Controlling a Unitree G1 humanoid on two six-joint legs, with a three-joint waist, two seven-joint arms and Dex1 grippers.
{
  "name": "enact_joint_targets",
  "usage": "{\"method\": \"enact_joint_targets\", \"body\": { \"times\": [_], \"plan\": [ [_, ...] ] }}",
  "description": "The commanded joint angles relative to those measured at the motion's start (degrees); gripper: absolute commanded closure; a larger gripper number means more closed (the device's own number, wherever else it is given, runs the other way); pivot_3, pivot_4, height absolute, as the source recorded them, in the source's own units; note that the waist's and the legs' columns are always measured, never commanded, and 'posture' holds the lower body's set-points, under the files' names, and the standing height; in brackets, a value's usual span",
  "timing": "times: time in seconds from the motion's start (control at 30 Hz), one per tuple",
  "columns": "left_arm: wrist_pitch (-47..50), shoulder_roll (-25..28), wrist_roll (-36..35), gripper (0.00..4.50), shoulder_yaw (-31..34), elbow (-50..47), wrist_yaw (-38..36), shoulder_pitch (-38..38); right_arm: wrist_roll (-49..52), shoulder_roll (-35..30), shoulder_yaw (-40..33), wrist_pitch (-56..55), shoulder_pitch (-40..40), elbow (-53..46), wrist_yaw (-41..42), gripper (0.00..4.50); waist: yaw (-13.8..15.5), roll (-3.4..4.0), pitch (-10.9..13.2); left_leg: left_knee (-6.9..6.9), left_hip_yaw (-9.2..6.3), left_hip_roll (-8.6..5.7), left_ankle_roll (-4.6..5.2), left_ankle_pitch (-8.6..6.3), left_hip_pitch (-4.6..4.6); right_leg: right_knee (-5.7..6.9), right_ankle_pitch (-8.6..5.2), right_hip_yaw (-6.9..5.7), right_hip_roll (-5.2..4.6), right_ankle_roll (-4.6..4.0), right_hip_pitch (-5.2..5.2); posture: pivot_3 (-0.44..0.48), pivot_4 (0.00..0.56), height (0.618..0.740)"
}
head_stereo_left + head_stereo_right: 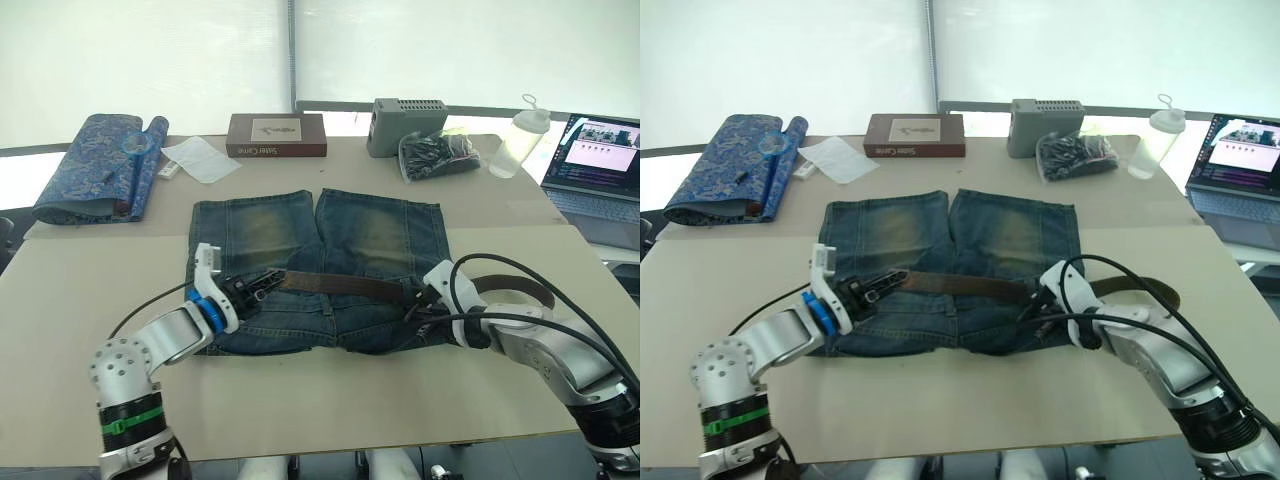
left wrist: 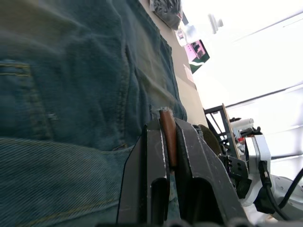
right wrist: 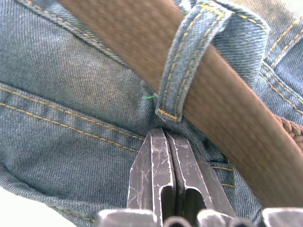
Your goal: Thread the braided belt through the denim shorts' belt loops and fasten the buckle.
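The denim shorts (image 1: 320, 235) lie flat on the table, waistband nearest me. The braided belt (image 1: 340, 286) runs across the waistband and curls off past the shorts' right side (image 1: 520, 290). My left gripper (image 1: 262, 283) is at the waistband's left part, shut on the brown strap's end (image 2: 168, 137). My right gripper (image 1: 412, 305) is at the waistband's right part, fingers shut, tips against the denim just below a belt loop (image 3: 187, 61). The strap (image 3: 227, 123) passes under that loop. The buckle is hidden.
Along the table's far edge lie a blue patterned fabric roll (image 1: 95, 165), white paper (image 1: 200, 158), a brown box (image 1: 276, 135), a grey box (image 1: 408, 125), a black bag (image 1: 438, 155) and a bottle (image 1: 520, 135). A laptop (image 1: 600, 160) stands far right.
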Motion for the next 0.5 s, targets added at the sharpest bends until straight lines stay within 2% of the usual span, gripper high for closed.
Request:
{"method": "enact_joint_targets", "body": {
  "times": [0.03,0.23,0.5],
  "plan": [
    [-2.41,4.26,-6.34,4.50,2.95,-1.98,0.81,2.74,-1.01,0.46,-2.50,2.17,-0.33,0.73,-0.07,4.46,-0.09,0.00,0.00,0.00,0.00,0.01,-0.01,0.00,0.00,0.00,0.00,0.00,0.00,-0.02,0.00,0.000,0.150,0.740],
    [-8.08,10.60,-15.95,4.50,7.84,1.19,1.41,6.79,-1.06,1.31,-3.55,3.30,-0.70,1.54,0.64,4.46,-0.02,0.00,0.00,-0.06,-0.01,0.05,-0.08,0.03,0.01,0.08,-0.13,-0.02,-0.10,-0.24,-0.08,0.000,0.150,0.740],
    [-8.84,19.81,-15.59,4.50,11.34,5.34,-5.79,16.01,-1.98,1.65,-2.97,3.25,-1.87,2.98,1.73,4.46,-0.16,-0.01,0.00,-0.20,0.00,0.03,-0.09,0.03,0.07,0.06,-0.25,-0.02,-0.16,-0.46,-0.09,0.000,0.150,0.740]
  ]
}}
